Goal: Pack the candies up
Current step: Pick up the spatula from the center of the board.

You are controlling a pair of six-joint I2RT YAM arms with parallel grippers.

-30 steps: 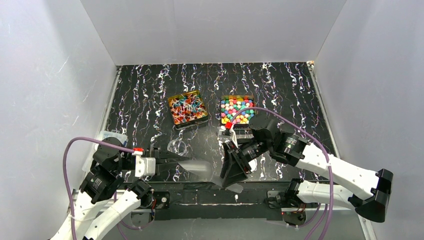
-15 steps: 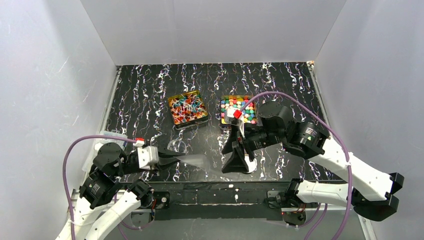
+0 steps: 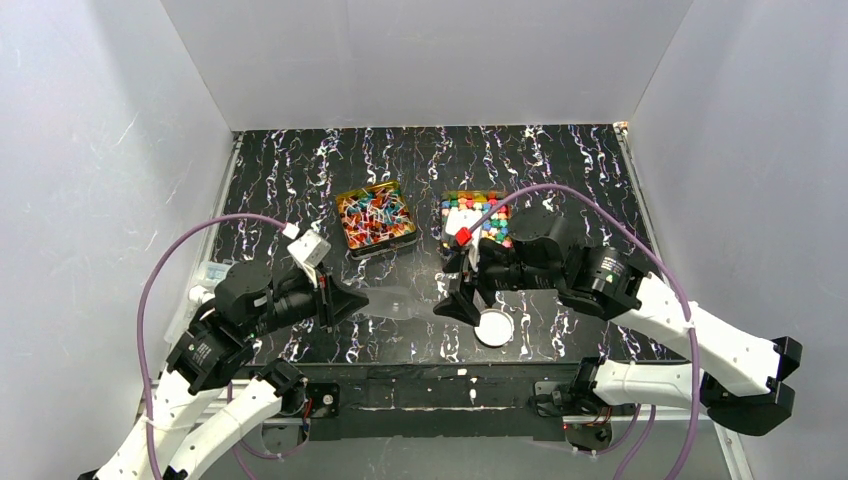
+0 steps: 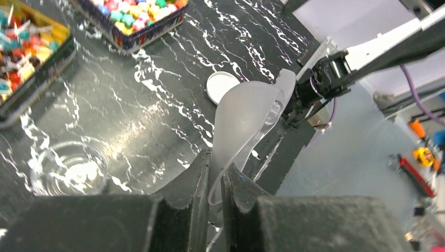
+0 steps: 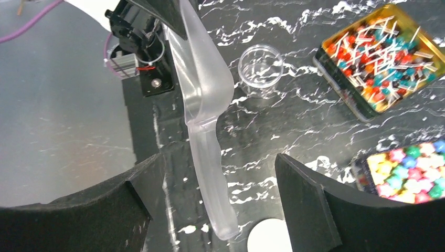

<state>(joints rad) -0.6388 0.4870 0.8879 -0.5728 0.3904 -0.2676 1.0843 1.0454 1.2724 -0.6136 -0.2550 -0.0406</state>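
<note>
My left gripper [image 4: 216, 168] is shut on the rim of a clear plastic scoop [image 4: 246, 115], which hangs well above the table in the top view, scoop [image 3: 398, 304] pointing right. My right gripper [image 5: 220, 157] is open, its fingers on either side of the scoop's handle [image 5: 210, 173] without touching it. The candies lie in two gold tins: lollipops on the left, cube-like ones [image 3: 478, 222] on the right, partly behind my right arm. A small clear cup [image 5: 261, 70] stands empty by the scoop's bowl. A round white lid [image 3: 494, 327] lies flat below my right gripper [image 3: 452, 303].
Both tins sit mid-table, behind the grippers. Clear plastic items [image 3: 205, 275] lie at the table's left edge. The table's front edge [image 3: 440, 370] runs just under the lid. White walls close in the back and both sides.
My right gripper has opened, let go of the scoop's handle and moved back from the front edge, uncovering the white lid. My left gripper has swung down and back with the scoop.
</note>
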